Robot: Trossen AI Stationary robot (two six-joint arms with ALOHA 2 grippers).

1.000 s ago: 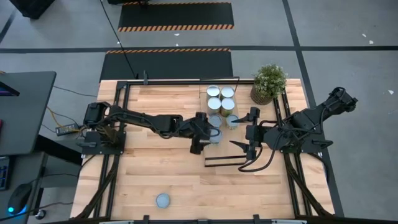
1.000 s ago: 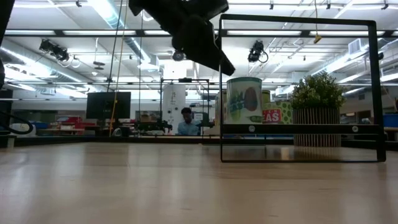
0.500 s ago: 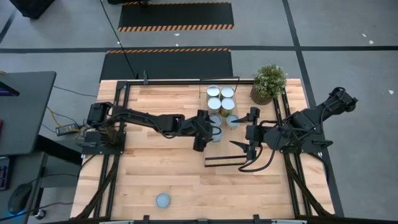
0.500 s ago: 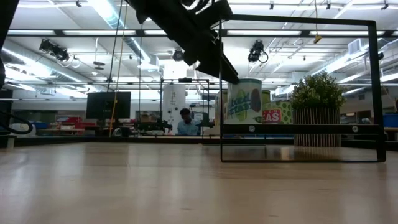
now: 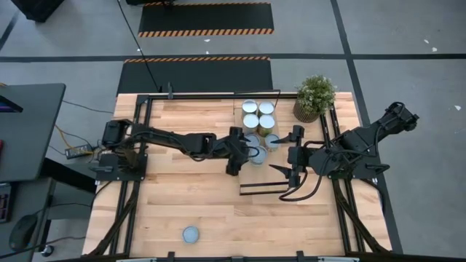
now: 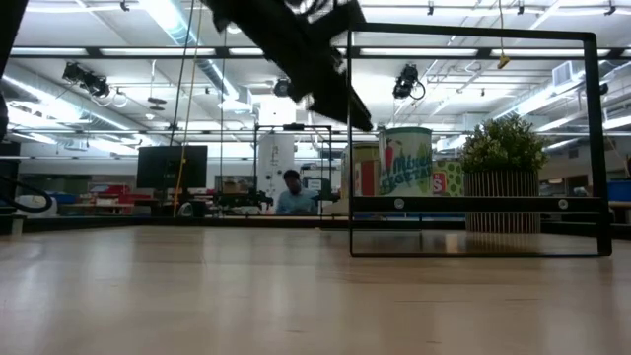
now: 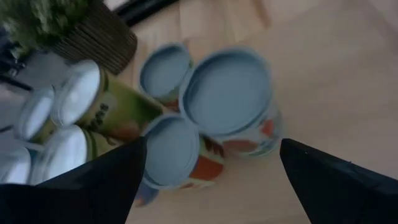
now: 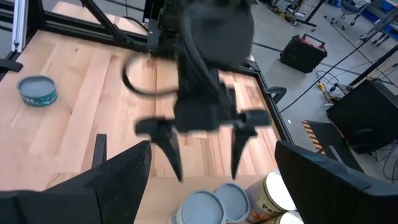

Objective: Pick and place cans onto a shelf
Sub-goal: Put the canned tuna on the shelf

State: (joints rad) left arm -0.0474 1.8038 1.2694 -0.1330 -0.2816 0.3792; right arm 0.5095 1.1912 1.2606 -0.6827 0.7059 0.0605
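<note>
Only a red panel (image 6: 449, 183) behind the front can (image 6: 405, 162) reads a lone "S".

Setting: an industrial robotics lab or workshop. Indicators: a grey concrete floor (image 5: 408, 44) with black-and-orange hazard-striped mats (image 5: 205, 18); a high ceiling with fluorescent strip lights (image 6: 118, 51) and exposed ducting; ceiling-mounted cameras (image 6: 83, 77); a monitor (image 6: 172, 166) and cluttered benches in the background; a person (image 6: 292, 193) seated at a workstation.

Grey concrete floor (image 5: 408, 44) around the wooden worktop (image 5: 189, 204), striped black mat (image 5: 205, 19) at 12 o'clock, dark desk (image 5: 29, 127) at 9 o'clock.
</note>
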